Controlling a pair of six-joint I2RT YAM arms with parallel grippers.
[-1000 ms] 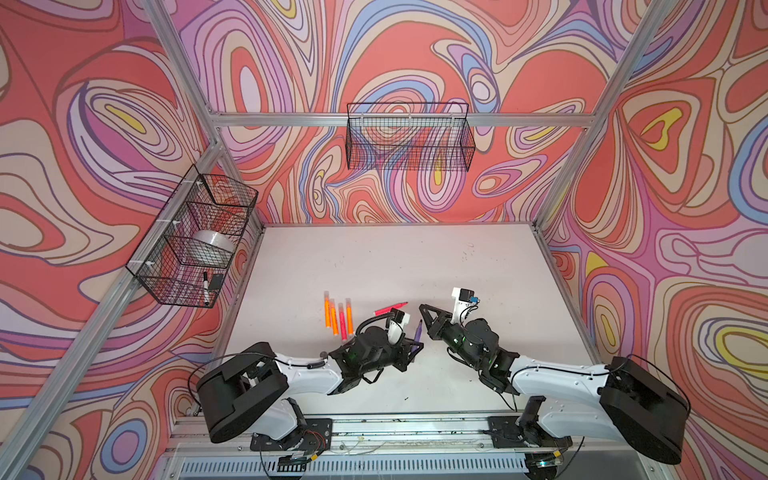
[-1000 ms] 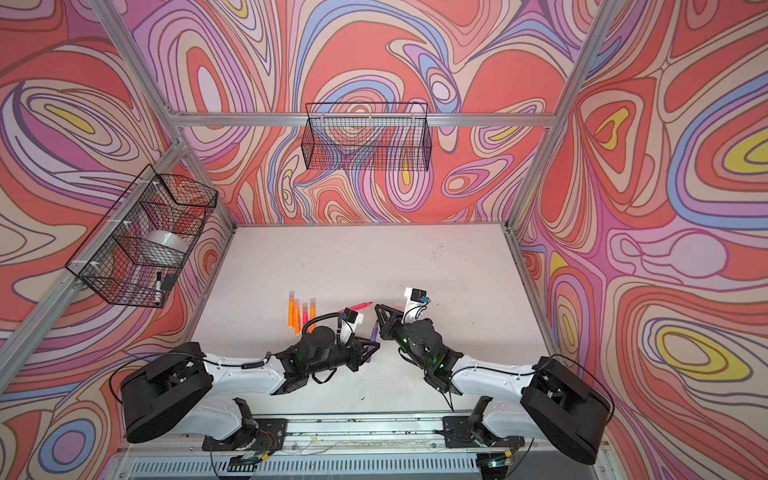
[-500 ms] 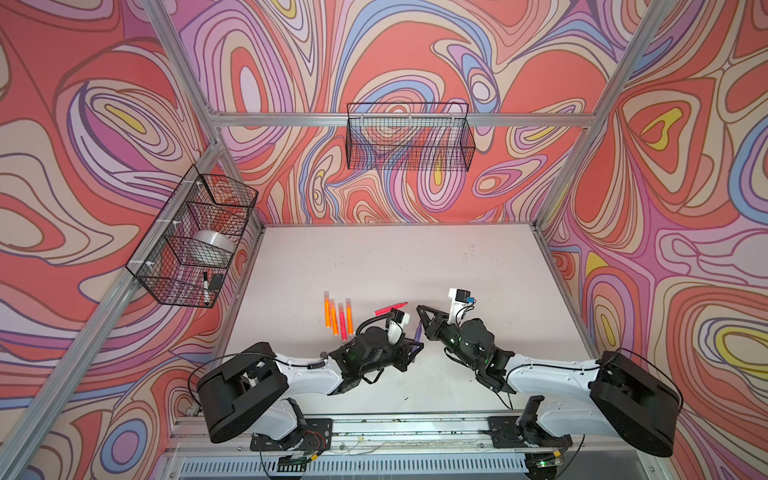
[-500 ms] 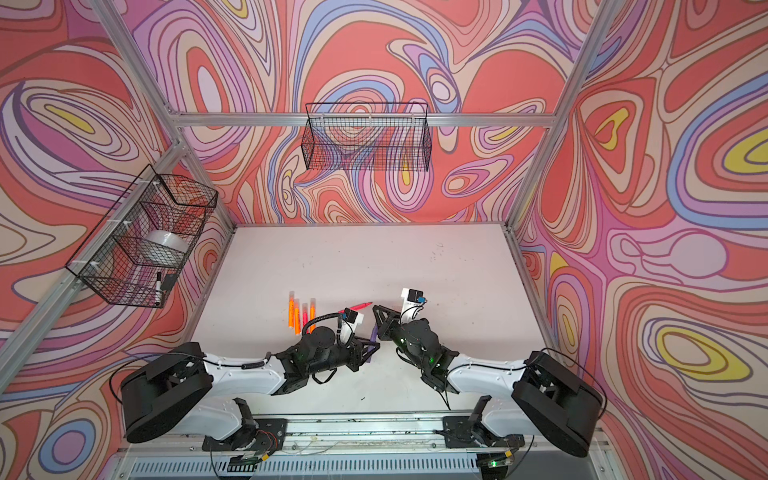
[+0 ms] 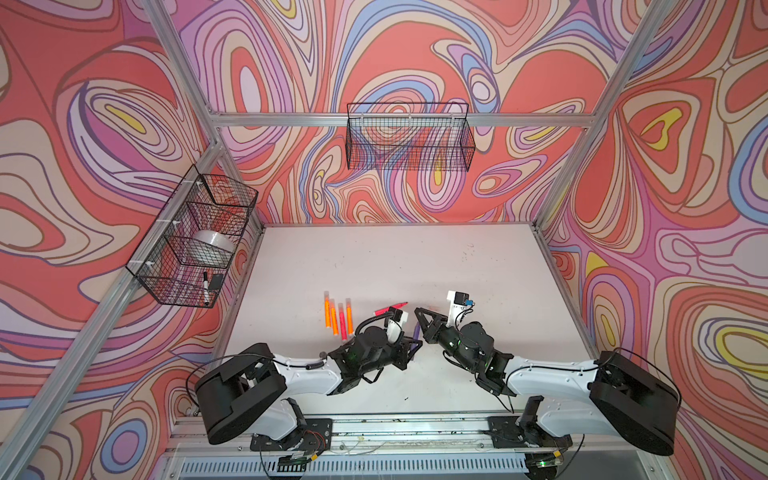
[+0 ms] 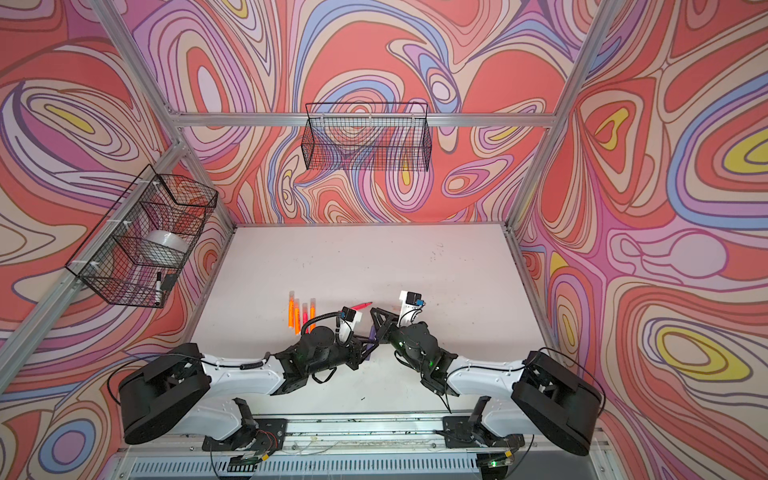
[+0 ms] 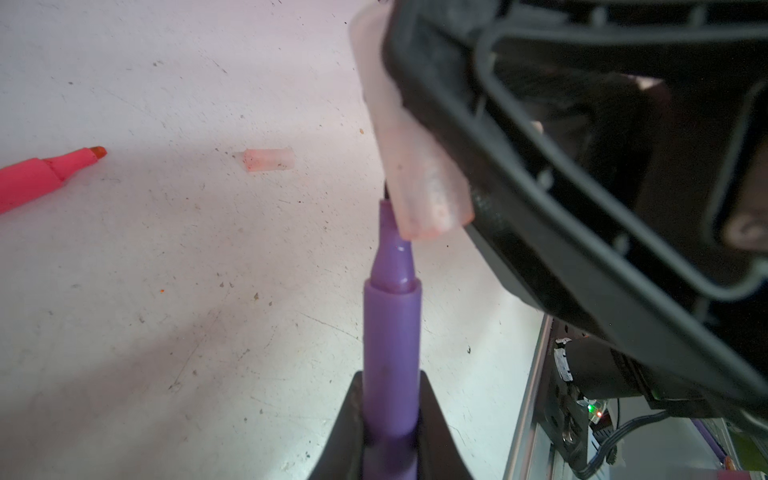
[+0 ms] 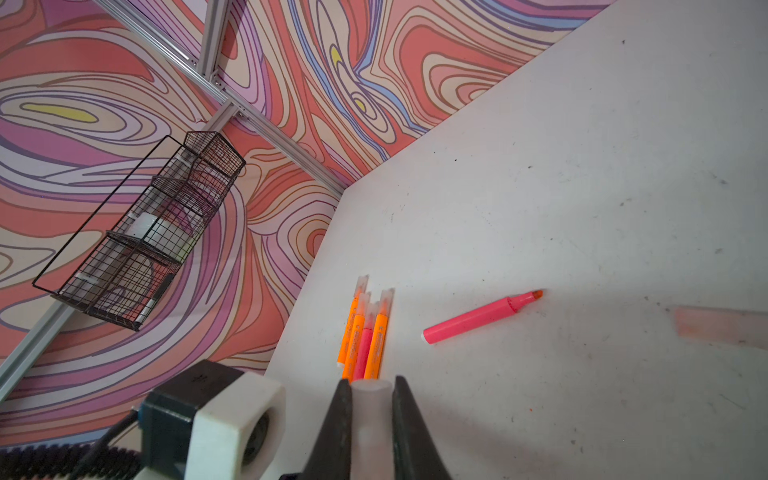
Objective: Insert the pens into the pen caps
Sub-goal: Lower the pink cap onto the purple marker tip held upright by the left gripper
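Both clenched: left claw (image 7: 390, 386) holds the purple pen (image 7: 392, 328) pointing straight ahead, tip at the rim of the cap (image 7: 419, 183) pinched in the right claw (image 8: 371, 386), cap tilted off the pen's axis.

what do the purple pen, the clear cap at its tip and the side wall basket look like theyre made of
The purple pen looks like smooth moulded plastic, slightly glossy: a small glint shows on its tapered neck. The cap seems to be frosted translucent plastic, pinkish, with light passing through it. The basket is thin black wire grid, probably coated metal, though the coating is a guess.
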